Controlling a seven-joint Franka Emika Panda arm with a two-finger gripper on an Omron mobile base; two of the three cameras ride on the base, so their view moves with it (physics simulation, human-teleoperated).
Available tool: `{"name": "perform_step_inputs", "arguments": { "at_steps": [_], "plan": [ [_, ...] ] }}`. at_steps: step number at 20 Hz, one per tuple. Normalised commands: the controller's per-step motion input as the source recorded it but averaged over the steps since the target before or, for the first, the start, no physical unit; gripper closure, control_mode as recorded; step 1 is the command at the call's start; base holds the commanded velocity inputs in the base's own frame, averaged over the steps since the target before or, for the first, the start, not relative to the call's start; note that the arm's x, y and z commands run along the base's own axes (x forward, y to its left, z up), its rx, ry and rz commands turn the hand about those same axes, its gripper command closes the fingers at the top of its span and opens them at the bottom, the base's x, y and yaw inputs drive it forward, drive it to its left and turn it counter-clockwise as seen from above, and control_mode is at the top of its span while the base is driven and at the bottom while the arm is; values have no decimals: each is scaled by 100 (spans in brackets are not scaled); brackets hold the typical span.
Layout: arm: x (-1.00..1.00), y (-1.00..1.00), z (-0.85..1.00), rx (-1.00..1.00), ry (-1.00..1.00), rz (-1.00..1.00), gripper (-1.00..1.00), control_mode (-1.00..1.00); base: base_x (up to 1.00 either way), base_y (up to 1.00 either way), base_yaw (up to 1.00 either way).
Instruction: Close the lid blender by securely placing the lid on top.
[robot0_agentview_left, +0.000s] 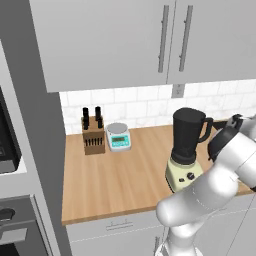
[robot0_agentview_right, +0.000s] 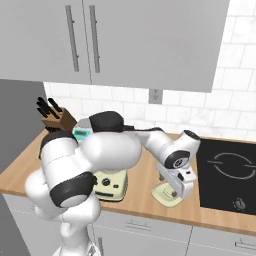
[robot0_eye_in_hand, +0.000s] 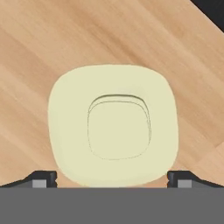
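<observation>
The blender (robot0_agentview_left: 188, 145) stands on the wooden counter (robot0_agentview_left: 115, 175), its dark jar open at the top above a cream base (robot0_agentview_right: 111, 185). To its right, by the cooktop, the cream lid (robot0_eye_in_hand: 113, 124) lies flat on the counter with its knob up; it is also seen under the hand (robot0_agentview_right: 164, 196). My gripper (robot0_eye_in_hand: 113, 179) hangs straight above the lid, pointing down and open. Its dark fingertips (robot0_eye_in_hand: 43, 178) sit wide apart at the lid's two sides. In the right base view my gripper (robot0_agentview_right: 176, 192) is just over the lid. My arm hides most of the jar there.
A knife block (robot0_agentview_left: 93, 135) and a teal-and-white scale (robot0_agentview_left: 119, 136) stand at the back left of the counter. A black cooktop (robot0_agentview_right: 227, 172) lies right of the lid. Upper cabinets (robot0_agentview_left: 125, 40) hang overhead, above the blender.
</observation>
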Motion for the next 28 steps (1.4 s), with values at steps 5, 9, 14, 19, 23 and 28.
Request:
{"name": "perform_step_inputs", "arguments": {
  "at_steps": [5,9,14,19,23,28],
  "plan": [
    [10,-6,-18,0,1,0,-100,-100,0,0,0],
    [-3,-13,-32,0,0,2,-100,-100,0,0,0],
    [-2,-8,-5,0,0,2,-100,-100,0,0,0],
    [0,-10,-1,0,0,0,-100,-100,0,0,0],
    [-1,1,-23,-2,0,0,100,-100,0,0,0],
    [0,8,-4,-1,0,0,100,-100,0,0,0]
  ]
}}
